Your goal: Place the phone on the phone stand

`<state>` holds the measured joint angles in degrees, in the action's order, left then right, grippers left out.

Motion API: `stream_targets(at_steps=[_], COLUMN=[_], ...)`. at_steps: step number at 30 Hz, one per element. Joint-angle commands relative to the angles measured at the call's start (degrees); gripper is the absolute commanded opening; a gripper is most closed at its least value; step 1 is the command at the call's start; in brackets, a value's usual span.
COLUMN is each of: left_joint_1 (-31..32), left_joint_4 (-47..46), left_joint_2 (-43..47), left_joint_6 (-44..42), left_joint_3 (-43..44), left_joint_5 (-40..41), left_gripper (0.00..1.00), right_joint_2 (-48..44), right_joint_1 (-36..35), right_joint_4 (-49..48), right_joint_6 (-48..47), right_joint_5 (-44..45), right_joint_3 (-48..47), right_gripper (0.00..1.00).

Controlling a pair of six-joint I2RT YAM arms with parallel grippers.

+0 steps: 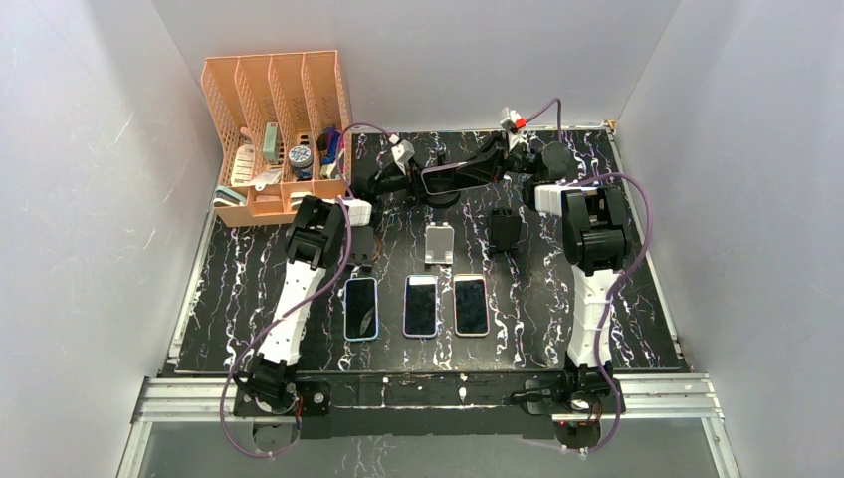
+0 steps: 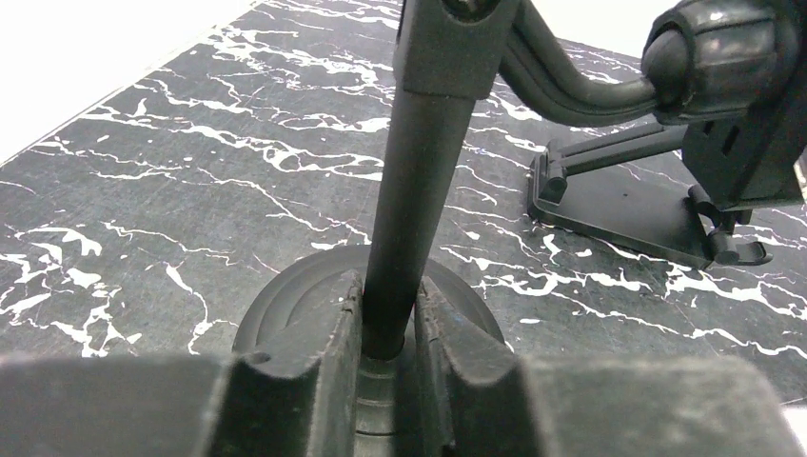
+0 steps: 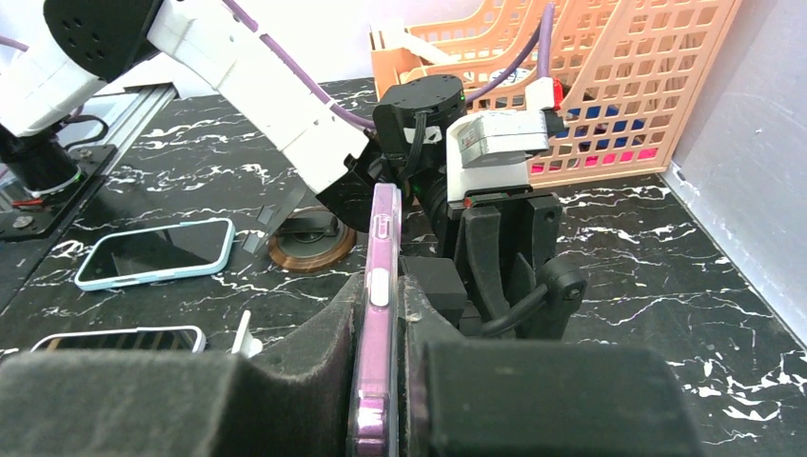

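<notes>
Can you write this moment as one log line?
left hand: shut on stand pole | right hand: shut on purple phone | phone on stand: not yet | table: three more phones

Top view: bright, even, diffuse light off white enclosure walls (image 1: 90, 199); shadows faint. Soft sheen on black white-veined marble-pattern table (image 1: 527, 299); pale glare on light-blue-cased phone (image 1: 361, 309) screen. Left wrist view: upper-left corner blown out white; left gripper (image 2: 388, 295) blurred up close, black round stand pole (image 2: 419, 171) soft. Right wrist view: right gripper (image 3: 381, 319) and translucent purple-cased phone (image 3: 383, 238) out of focus, background sharper.
</notes>
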<state>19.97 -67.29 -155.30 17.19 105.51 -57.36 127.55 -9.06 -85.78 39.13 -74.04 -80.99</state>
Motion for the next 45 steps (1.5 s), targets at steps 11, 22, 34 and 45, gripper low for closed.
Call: stream_targets(at_steps=[11,22,34,45], left_joint_1=[0.02,-0.76,-0.81,-1.2], left_joint_4=[0.05,-2.79,-7.3,-13.94], left_joint_2=[-3.41,-3.91,-4.04,-4.73], left_joint_6=[0.83,4.73,9.19,15.01], left_joint_3=[2.84,2.78,2.86,4.09], left_joint_5=[-8.01,-9.52,-9.06,-7.93], left_gripper=[0.0,0.0,0.0,0.0], right_joint_2=[-0.72,1.47,5.41,9.21], right_joint_1=[0.38,0.48,0.51,1.21], right_joint_4=[-18.67,-18.73,-18.67,-18.65], right_joint_6=[-18.1,-18.76,-16.68,-14.31], right_joint_5=[4.92,2.11,1.68,2.18], right_joint_3=[4.38,3.46,4.35,3.07], right_gripper=[0.01,0.01,0.01,0.01])
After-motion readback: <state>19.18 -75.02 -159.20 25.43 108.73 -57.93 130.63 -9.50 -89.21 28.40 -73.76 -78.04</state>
